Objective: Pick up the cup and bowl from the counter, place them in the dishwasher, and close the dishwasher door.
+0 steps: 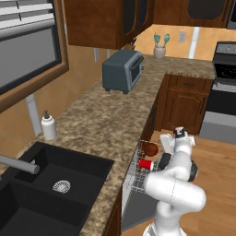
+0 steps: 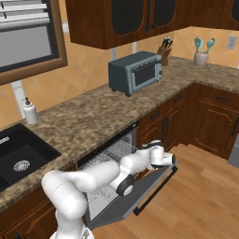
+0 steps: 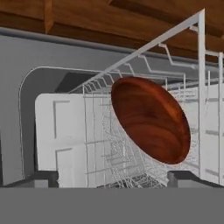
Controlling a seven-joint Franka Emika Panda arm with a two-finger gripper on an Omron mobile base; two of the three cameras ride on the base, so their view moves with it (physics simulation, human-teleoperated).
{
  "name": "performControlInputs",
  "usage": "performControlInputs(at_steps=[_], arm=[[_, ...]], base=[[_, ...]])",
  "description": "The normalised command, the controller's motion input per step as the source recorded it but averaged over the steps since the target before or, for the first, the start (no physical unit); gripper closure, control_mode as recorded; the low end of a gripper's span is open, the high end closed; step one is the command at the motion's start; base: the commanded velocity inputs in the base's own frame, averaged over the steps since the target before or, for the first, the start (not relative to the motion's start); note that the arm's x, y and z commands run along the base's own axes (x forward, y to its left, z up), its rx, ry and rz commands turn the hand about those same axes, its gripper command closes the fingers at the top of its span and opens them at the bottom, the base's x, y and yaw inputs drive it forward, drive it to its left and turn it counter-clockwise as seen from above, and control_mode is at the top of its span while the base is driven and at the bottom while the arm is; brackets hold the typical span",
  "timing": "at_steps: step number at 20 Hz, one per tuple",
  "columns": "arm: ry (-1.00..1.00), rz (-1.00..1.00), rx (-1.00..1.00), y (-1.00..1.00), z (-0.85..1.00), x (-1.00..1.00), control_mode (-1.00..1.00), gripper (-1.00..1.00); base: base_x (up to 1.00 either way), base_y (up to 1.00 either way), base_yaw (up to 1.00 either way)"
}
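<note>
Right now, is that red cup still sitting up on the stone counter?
No, the red cup sits in the dishwasher's wire rack beside the brown bowl, below the counter edge.

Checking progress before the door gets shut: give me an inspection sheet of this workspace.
Surface: counter, speckled granite.
Job's things: bowl tilted in the rack of the dishwasher; cup beside it in the rack; dishwasher door down.
Clutter: soap bottle, toaster oven, knife block, utensil holder.
Gripper: gripper open, facing the bowl, holding nothing.
Cables: nothing seen.
Surroundings: sink, window, stove, wood floor.
</note>
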Motion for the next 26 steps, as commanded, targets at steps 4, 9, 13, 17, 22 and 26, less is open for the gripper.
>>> performControlInputs(at_steps=[4,9,13,17,22,26], arm=[[-0.56,-0.32,0.00,1.00,-0.06,-0.99,-1.00,-1.00],[-0.58,-0.25,-0.06,1.00,0.00,-1.00,-1.00,-1.00],[-0.45,-0.24,-0.11,0.92,0.14,-1.00,-1.00,-1.00],[-0.11,-0.22,-0.02,0.30,0.86,-1.00,-1.00,-1.00],[0.01,-0.12,-0.04,0.00,1.00,-1.00,-1.00,-1.00],[0.06,-0.18,-0.02,-0.05,0.64,-1.00,-1.00,-1.00]], base=[[0.00,0.00,0.00],[0.00,0.00,0.00],[0.00,0.00,0.00],[0.00,0.00,0.00],[0.00,0.00,0.00],[0.00,0.00,0.00]])
